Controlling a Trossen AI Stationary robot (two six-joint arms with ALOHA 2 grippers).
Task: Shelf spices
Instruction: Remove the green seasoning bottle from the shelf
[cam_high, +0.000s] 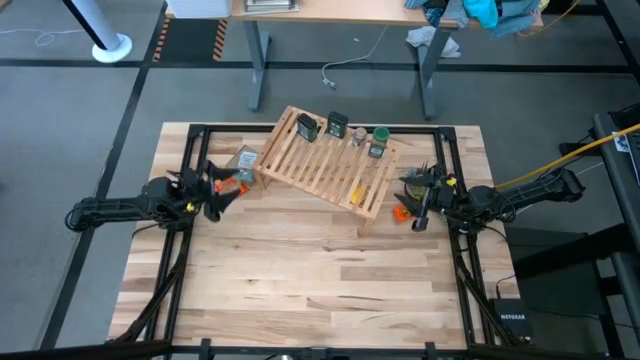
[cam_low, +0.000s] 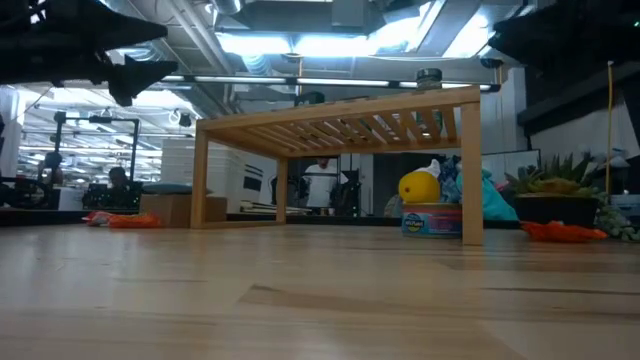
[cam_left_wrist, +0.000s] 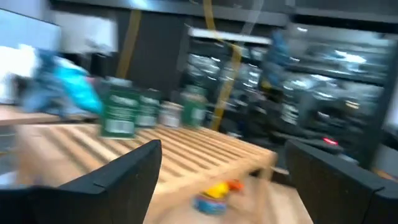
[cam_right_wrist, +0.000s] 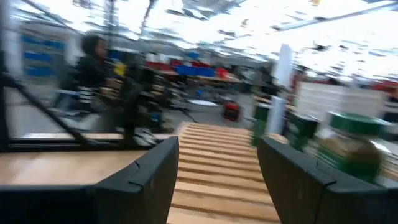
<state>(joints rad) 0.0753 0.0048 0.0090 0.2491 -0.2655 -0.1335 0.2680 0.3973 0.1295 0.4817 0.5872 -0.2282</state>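
— Where are the four small spice jars (cam_high: 340, 128)?
— In a row on the light-wood slatted shelf (cam_high: 325, 160), labels blurred.
— The grippers?
— Left gripper (cam_high: 222, 187) and right gripper (cam_high: 412, 184) flank it — both spread, empty.

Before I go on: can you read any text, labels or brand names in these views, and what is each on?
"NETGEAR": on the small black box at the table's near right corner, high view; faint, so a tentative reading.
Labels on the two dark jars and the green jar on the shelf: too small or blurred to read.
Tin beneath the shelf: print unreadable.
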